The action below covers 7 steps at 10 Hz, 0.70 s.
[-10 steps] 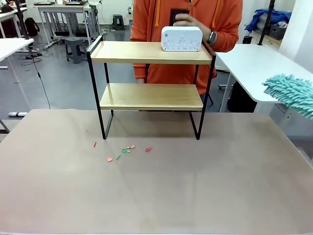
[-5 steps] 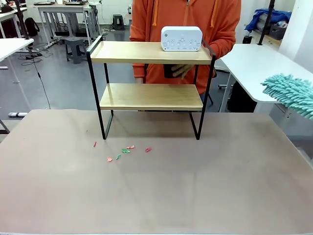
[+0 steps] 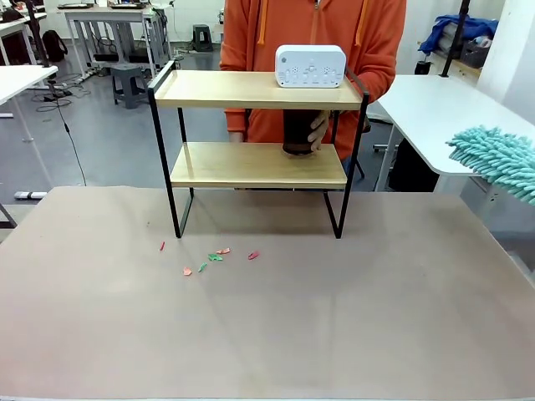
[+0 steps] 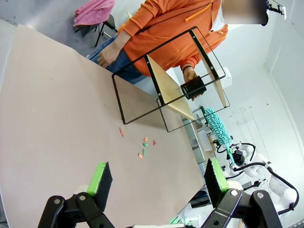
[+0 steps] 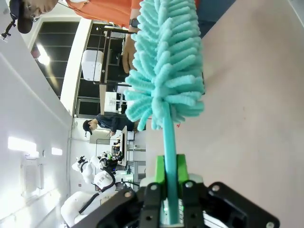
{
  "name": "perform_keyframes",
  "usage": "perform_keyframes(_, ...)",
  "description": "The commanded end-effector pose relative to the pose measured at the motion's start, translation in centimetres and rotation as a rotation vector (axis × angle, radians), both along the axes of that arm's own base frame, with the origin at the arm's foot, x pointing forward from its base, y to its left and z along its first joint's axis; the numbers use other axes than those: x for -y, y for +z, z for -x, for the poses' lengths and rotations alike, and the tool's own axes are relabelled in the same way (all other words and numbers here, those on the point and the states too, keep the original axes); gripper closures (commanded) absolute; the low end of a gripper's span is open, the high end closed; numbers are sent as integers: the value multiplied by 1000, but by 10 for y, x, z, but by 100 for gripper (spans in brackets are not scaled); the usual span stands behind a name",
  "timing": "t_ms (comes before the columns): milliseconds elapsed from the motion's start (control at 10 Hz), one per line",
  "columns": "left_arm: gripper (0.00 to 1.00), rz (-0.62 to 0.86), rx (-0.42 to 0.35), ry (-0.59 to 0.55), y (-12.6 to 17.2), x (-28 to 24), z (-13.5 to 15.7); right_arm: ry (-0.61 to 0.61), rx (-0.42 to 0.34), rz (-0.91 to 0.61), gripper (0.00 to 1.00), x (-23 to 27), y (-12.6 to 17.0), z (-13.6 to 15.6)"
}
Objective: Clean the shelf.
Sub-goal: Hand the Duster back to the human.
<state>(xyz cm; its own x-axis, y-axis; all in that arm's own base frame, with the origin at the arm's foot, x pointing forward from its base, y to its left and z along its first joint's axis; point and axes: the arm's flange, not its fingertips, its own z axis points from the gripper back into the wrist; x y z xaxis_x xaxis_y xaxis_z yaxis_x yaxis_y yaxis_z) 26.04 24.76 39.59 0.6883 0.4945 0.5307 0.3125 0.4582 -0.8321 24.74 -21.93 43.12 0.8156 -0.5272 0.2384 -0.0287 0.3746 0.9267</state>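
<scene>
Shelf (image 3: 251, 164) with white box (image 3: 310, 66) on top, dark cup (image 3: 297, 134) below, left tool (image 4: 156, 166) apart, right tool (image 5: 171, 166) clamping duster (image 5: 166, 61)

White box (image 3: 310, 66), dark cup (image 3: 297, 134), coloured scraps (image 3: 216, 257)

Shelf (image 3: 251, 164): two smooth, matt light-wood boards in a thin black metal frame. Table (image 3: 351, 326): smooth, matt beige covering. Duster (image 3: 498, 159): fluffy teal chenille cloth; handle smooth plastic. White device (image 3: 310, 65): smooth plastic casing.
</scene>
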Motion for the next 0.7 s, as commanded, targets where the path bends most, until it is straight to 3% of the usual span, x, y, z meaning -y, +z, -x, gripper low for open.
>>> perform_keyframes(0, 0, 5, 32, 5, 1, 2, 0, 12, 21, 6, 88, -1, 0, 1)
perform_keyframes(100, 0, 0, 0, 0, 0, 0, 0, 0, 0, 0, 88, 0, 0, 0)
perform_keyframes(300, 0, -38, 194, -212, 85, 63, -29, 141, 428, -53, 88, -17, 94, -13)
perform_keyframes(400, 0, -57, 262, -319, 122, 102, -33, 328, 576, -45, 88, -40, 138, -9)
perform_keyframes(600, 0, -65, 307, -554, 155, 183, -30, 775, 677, 83, 88, -109, 174, 8)
